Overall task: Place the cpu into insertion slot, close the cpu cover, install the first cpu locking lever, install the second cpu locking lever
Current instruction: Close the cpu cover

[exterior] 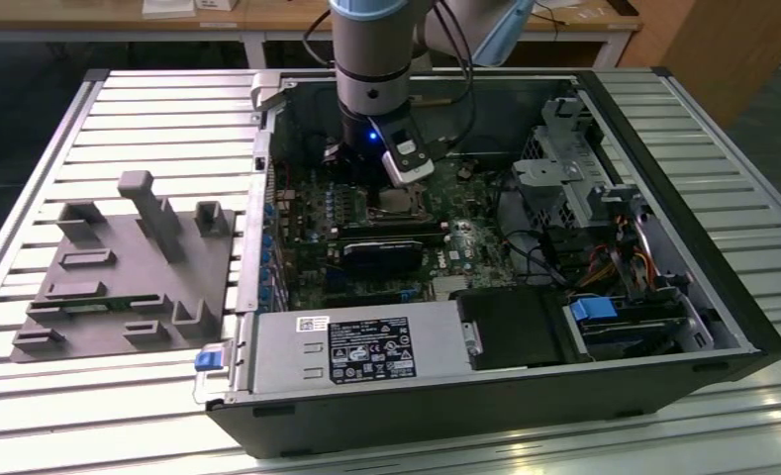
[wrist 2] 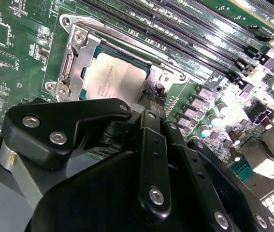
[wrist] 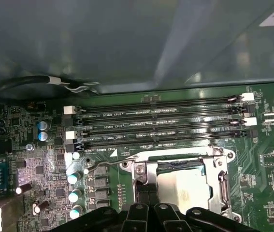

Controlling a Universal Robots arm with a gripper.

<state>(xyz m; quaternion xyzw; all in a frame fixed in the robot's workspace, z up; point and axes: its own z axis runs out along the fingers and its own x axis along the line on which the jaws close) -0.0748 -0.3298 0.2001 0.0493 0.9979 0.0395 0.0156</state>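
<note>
I hang in the upper middle of the exterior view, inside the open computer case (exterior: 496,396), which lies on its side on the slatted desk (exterior: 140,119) so that the green board (exterior: 363,252) faces up at me. My jaws (exterior: 410,170) point down at the board's centre.

The cpu (wrist 2: 115,79) lies flat in the insertion slot (wrist: 178,166), silvery top up, so I judge the placing done. The cpu cover (wrist 2: 76,55) lies down around it, its window framing the chip. It looks closed, as it must be to press the chip flat before anything clamps it.

A thin wire lever (wrist: 105,166) runs along the slot's side nearest the memory slots (wrist: 161,128). Its bent end stands off from the frame, which I read as unlatched, though I am not sure.

My jaws sit just beside the cover's edge, on the side facing the rear ports. They are closed. I see nothing held in them.

A grey holder (exterior: 126,267) stands well apart on the exterior view's left.
</note>
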